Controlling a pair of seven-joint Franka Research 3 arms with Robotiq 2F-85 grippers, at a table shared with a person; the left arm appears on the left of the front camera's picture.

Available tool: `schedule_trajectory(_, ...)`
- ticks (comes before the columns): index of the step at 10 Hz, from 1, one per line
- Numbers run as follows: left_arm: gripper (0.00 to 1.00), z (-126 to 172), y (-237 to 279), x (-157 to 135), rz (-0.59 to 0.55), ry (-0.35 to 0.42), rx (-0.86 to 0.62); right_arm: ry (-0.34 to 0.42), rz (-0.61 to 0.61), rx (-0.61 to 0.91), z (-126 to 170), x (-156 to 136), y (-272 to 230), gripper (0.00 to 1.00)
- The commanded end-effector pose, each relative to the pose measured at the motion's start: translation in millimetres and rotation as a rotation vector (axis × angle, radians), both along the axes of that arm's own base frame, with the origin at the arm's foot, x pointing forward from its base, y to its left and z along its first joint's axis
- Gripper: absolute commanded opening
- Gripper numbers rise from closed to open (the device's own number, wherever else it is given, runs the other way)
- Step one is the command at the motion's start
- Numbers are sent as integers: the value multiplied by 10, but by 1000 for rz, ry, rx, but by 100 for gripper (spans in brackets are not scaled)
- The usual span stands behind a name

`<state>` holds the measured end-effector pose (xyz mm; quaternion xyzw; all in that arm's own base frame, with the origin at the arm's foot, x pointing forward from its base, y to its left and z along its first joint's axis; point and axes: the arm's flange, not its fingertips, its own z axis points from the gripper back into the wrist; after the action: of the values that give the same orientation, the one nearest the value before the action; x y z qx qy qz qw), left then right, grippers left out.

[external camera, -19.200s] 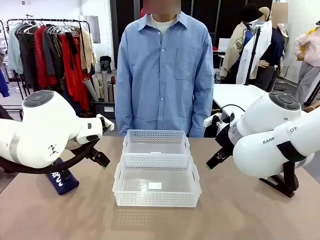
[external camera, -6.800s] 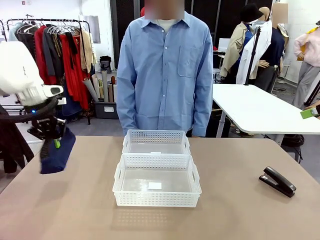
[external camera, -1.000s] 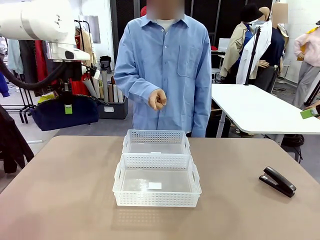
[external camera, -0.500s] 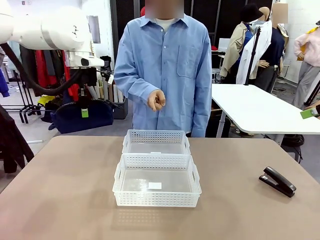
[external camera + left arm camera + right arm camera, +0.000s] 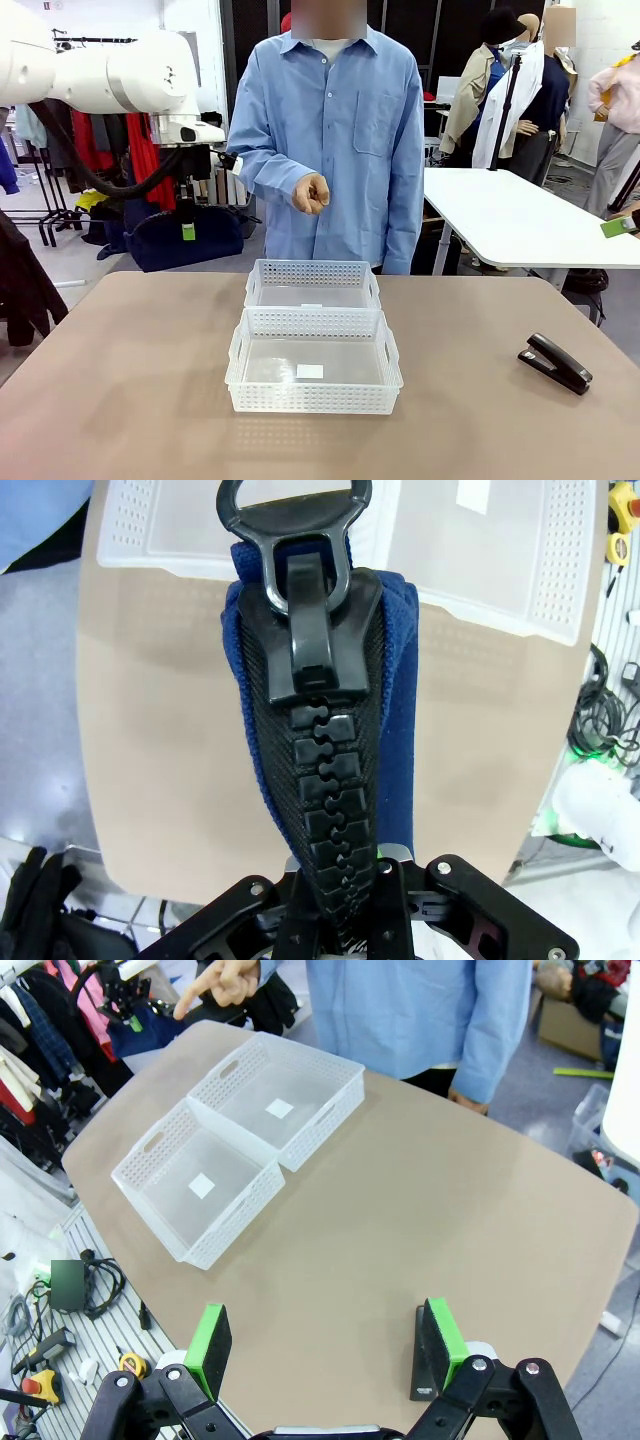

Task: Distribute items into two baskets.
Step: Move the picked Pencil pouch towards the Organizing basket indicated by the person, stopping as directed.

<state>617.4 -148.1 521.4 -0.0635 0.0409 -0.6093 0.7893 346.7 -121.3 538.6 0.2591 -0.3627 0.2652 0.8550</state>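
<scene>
My left gripper (image 5: 187, 228) is shut on the dark navy pouch (image 5: 185, 245), which hangs in the air beyond the table's far left edge, left of the baskets. In the left wrist view the pouch (image 5: 320, 730) and its black zip hang over the table, with a basket (image 5: 490, 550) beyond. The smaller basket (image 5: 312, 283) stands behind the larger one (image 5: 313, 360) at mid-table. The black stapler (image 5: 556, 362) lies at the right. My right gripper (image 5: 325, 1345) is open high above the table, and the stapler (image 5: 421, 1365) shows beside one finger.
A person in a blue shirt stands at the far side with a hand (image 5: 312, 192) raised above the far basket, finger pointing (image 5: 225, 980). Bare tabletop (image 5: 120, 400) surrounds the baskets. Clothes racks and a white table (image 5: 500, 215) stand behind.
My left arm has carried the pouch to the right, closer to the baskets. The person's hand has been raised. The stapler and baskets have not moved.
</scene>
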Motion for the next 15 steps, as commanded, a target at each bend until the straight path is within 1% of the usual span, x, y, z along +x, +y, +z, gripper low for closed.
schedule_trajectory(1, 0, 20, -43, 154, 10, 4, -44, -30, 17, 21, 11, 22, -13, 100)
schedule_trajectory(5, 0, -59, -153, 287, 5, 26, -83, -30, 17, 21, 11, 22, -13, 100)
schedule_trajectory(8, 0, -62, -122, 296, 20, 21, -113, -30, 17, 21, 11, 22, -13, 100)
schedule_trajectory(9, 0, -52, -91, 243, 26, 28, -95, -30, 17, 21, 11, 22, -13, 100)
schedule_trajectory(10, 0, 33, 124, 88, 59, 24, -100, -30, 17, 21, 11, 22, -13, 100)
schedule_trajectory(11, 0, 113, 363, -106, 89, -1, -61, -30, 17, 21, 11, 22, -13, 100)
schedule_trajectory(13, 0, 154, 824, -485, 170, 22, -43, -30, 17, 21, 11, 22, -13, 100)
schedule_trajectory(14, 0, 197, 1016, -708, 182, 17, -18, -30, 17, 21, 11, 22, -13, 100)
schedule_trajectory(15, 0, 240, 1098, -842, 175, 9, 13, -30, 17, 21, 11, 22, -13, 100)
